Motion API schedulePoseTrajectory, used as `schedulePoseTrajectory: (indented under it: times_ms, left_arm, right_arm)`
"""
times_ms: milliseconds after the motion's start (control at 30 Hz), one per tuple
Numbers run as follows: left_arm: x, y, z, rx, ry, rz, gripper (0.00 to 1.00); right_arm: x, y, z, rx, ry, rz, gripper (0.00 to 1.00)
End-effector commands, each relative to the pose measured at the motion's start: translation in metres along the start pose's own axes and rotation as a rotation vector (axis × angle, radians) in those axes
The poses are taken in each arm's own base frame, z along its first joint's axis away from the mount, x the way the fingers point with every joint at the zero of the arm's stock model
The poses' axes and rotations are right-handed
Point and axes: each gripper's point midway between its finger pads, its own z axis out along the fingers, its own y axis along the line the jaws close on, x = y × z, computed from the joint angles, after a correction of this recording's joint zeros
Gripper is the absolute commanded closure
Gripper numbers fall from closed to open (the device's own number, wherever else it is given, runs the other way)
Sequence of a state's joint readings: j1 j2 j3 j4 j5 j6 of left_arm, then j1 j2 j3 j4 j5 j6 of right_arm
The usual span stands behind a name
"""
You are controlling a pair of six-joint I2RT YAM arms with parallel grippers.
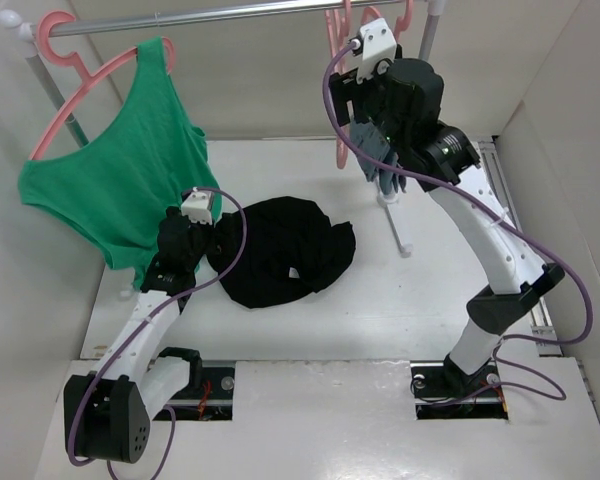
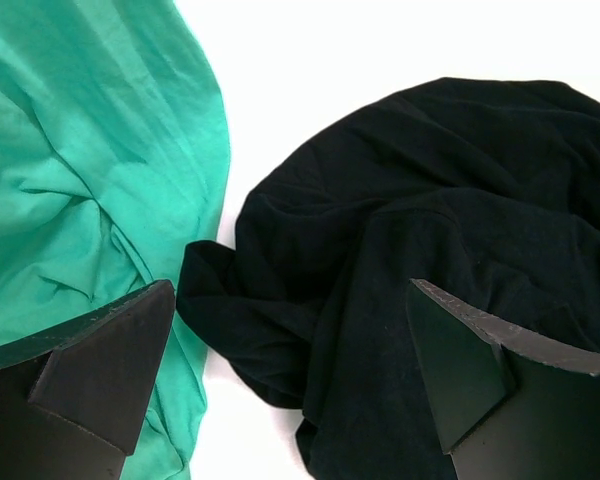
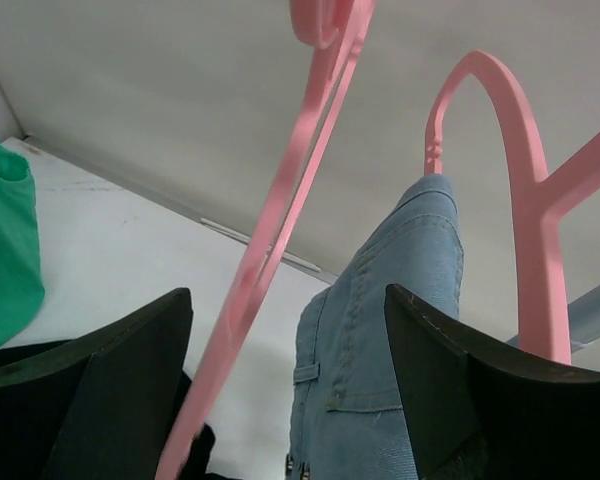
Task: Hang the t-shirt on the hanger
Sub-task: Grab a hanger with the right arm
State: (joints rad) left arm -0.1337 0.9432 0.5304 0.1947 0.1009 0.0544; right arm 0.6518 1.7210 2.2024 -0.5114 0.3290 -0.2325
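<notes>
**Early stage: nothing is on the hanger yet.**

- **Far left:** a green top (image 1: 110, 190) hangs from the rail (image 1: 230, 15). It plays no part in the job.
- **Left of centre:** the left fingers (image 2: 100, 360) are spread wide and sit low over the left edge of the t-shirt (image 1: 280, 250). In the left wrist view one finger lies over green cloth and the other over black. They pinch nothing.
- **Centre:** the t-shirt lies in a crumpled heap on the counter (image 1: 310, 340). Its collar and sleeves cannot be told apart.
- **Right:** the right arm is raised to the rail and the right fingers (image 3: 110, 390) are also spread. The bare arm of the hanger (image 3: 270, 250) runs between them, apparently untouched. Just beside it is a denim garment (image 3: 380, 330) carried on a second pink hanger (image 3: 500, 120).

**Judged still to do:**
1. Grip the hanger.
2. Lift the t-shirt and open it out.
3. Pass the hanger in through the neck.
4. Settle both shoulders on it.
</notes>
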Motion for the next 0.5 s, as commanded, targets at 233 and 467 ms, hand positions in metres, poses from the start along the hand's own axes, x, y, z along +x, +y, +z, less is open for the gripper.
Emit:
schedulePoseTrajectory:
  times_ms: [233,467]
  left_arm:
    - [-0.011,0.001,-0.001,-0.004,-0.060,0.012,0.00]
    - [-0.007,0.003,-0.001,-0.013,-0.051,0.011,0.00]
  right_arm:
    - [0.003,-0.012,0.025,-0.011,-0.034,0.014,0.45]
    - [0.000,0.001,0.024,-0.087,-0.069,0.017,1.00]
